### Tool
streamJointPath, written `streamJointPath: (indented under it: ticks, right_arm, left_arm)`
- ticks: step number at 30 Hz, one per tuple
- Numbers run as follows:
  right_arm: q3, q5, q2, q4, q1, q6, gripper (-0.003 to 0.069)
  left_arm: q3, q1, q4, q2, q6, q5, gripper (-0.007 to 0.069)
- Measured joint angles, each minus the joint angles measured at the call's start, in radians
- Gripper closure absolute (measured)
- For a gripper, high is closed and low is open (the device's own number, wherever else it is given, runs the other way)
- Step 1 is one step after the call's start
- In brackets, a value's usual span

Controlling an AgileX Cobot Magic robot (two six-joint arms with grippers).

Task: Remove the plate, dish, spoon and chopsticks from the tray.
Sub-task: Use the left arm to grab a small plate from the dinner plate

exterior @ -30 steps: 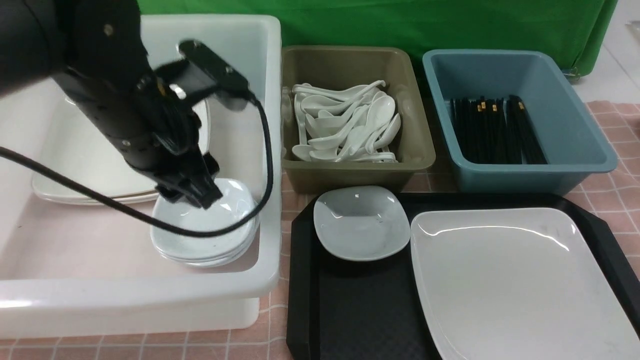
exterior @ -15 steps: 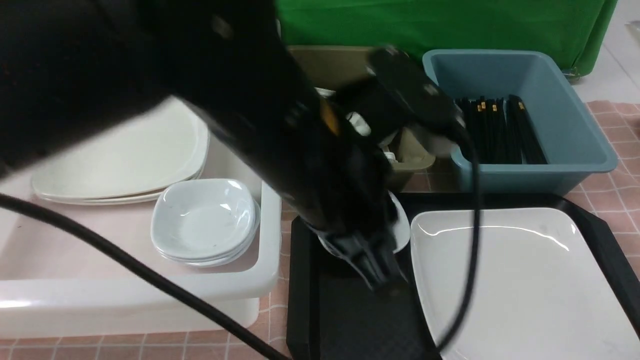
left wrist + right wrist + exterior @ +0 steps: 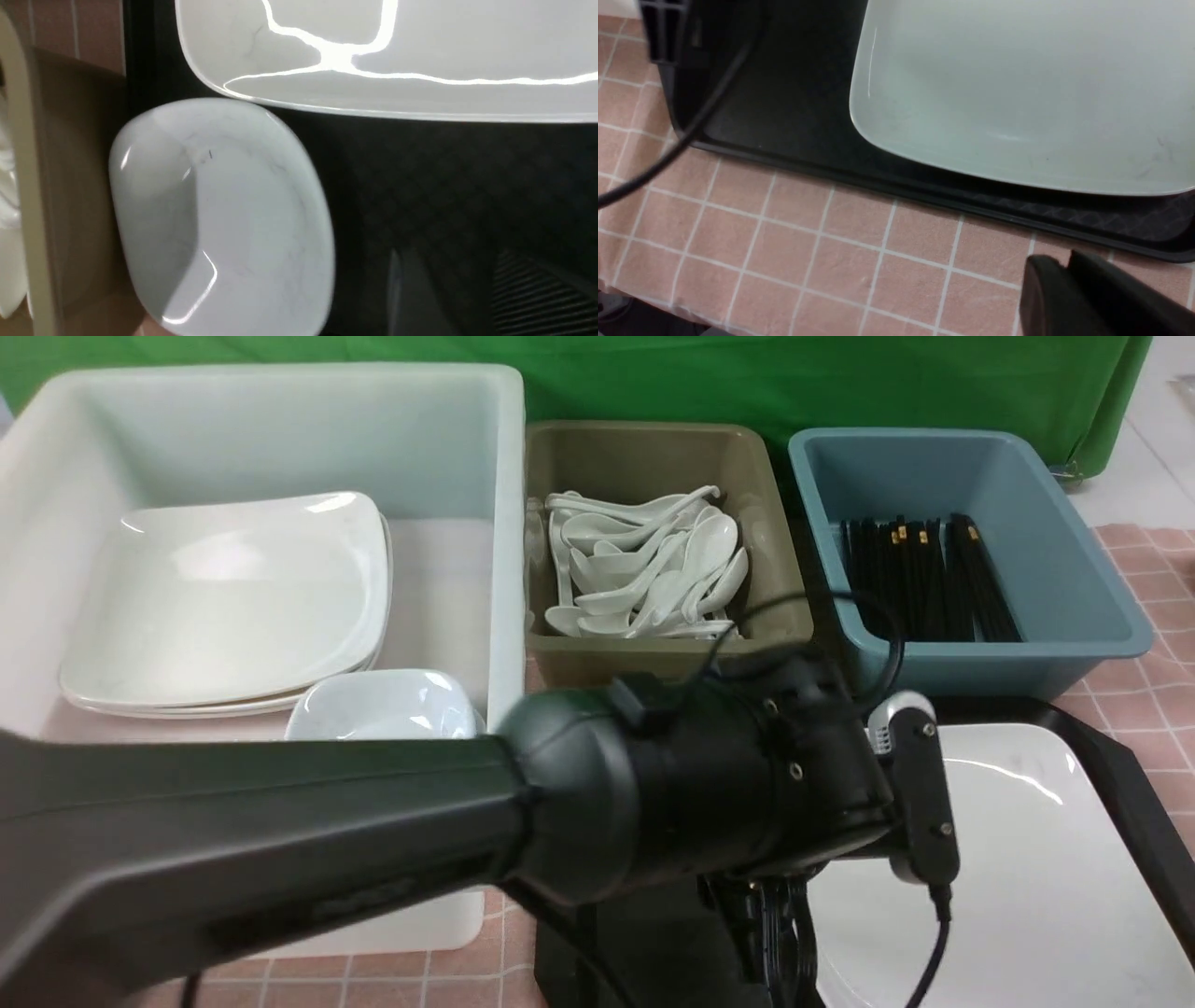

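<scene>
The small grey-white dish (image 3: pixel 224 219) sits on the black tray (image 3: pixel 444 186) beside the large white plate (image 3: pixel 397 56). My left gripper (image 3: pixel 467 298) hovers open just over the bare tray floor next to the dish, nothing between its fingers (image 3: pixel 406 294). In the front view my left arm (image 3: pixel 653 793) hides the dish and the tray's left half; the plate (image 3: pixel 1036 859) and tray rim (image 3: pixel 1134 775) show at right. My right gripper (image 3: pixel 1066 268) is slightly open and empty, above the pink tablecloth just outside the tray rim (image 3: pixel 924 191), near the plate (image 3: pixel 1017 93).
A white tub (image 3: pixel 504 523) at left holds stacked large plates (image 3: pixel 224 597) and small dishes (image 3: pixel 383 709). An olive tub (image 3: pixel 766 541) holds several white spoons (image 3: pixel 644 569). A blue tub (image 3: pixel 1074 541) holds black chopsticks (image 3: pixel 924 579). A green backdrop stands behind.
My left arm has swung from the dish stack in the white tub across to the tray and now fills the front view's lower half, hiding the small dish.
</scene>
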Motion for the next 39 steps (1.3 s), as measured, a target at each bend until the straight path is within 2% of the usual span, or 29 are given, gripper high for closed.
streamJointPath:
  ticks: [4,8,14,17,21,29,32,35,36,39]
  right_arm:
    - [0.0,-0.01,0.0,0.0,0.0,0.0,0.0539]
    - [0.0,-0.02,0.0,0.0,0.0,0.0,0.0536]
    - [0.0,-0.054,0.0,0.0,0.0,0.0,0.0539]
    - [0.0,-0.059,0.0,0.0,0.0,0.0,0.0539]
    - [0.0,-0.061,0.0,0.0,0.0,0.0,0.0537]
    - [0.0,-0.068,0.0,0.0,0.0,0.0,0.0534]
    - [0.0,-0.068,0.0,0.0,0.0,0.0,0.0533]
    - [0.0,-0.068,0.0,0.0,0.0,0.0,0.0533]
    - [0.0,-0.068,0.0,0.0,0.0,0.0,0.0533]
    - [0.0,-0.068,0.0,0.0,0.0,0.0,0.0533]
  left_arm:
    - [0.0,0.057,0.029,0.05,-0.06,-0.038,0.0245]
    - [0.0,0.126,-0.01,0.074,-0.129,-0.094,0.0209]
    - [0.0,0.191,-0.126,0.084,-0.15,-0.187,0.0204]
    - [0.0,0.198,-0.139,0.085,-0.142,-0.21,0.0211]
    - [0.0,0.2,-0.169,0.1,-0.072,-0.218,0.0227]
    - [0.0,0.201,-0.198,0.132,-0.039,-0.232,0.0233]
    - [0.0,0.201,-0.192,0.138,-0.024,-0.251,0.026]
    - [0.0,0.201,-0.181,0.14,-0.022,-0.26,0.0338]
    - [0.0,0.201,-0.181,0.14,-0.022,-0.261,0.0338]
    - [0.0,0.201,-0.169,0.143,-0.022,-0.261,0.0484]
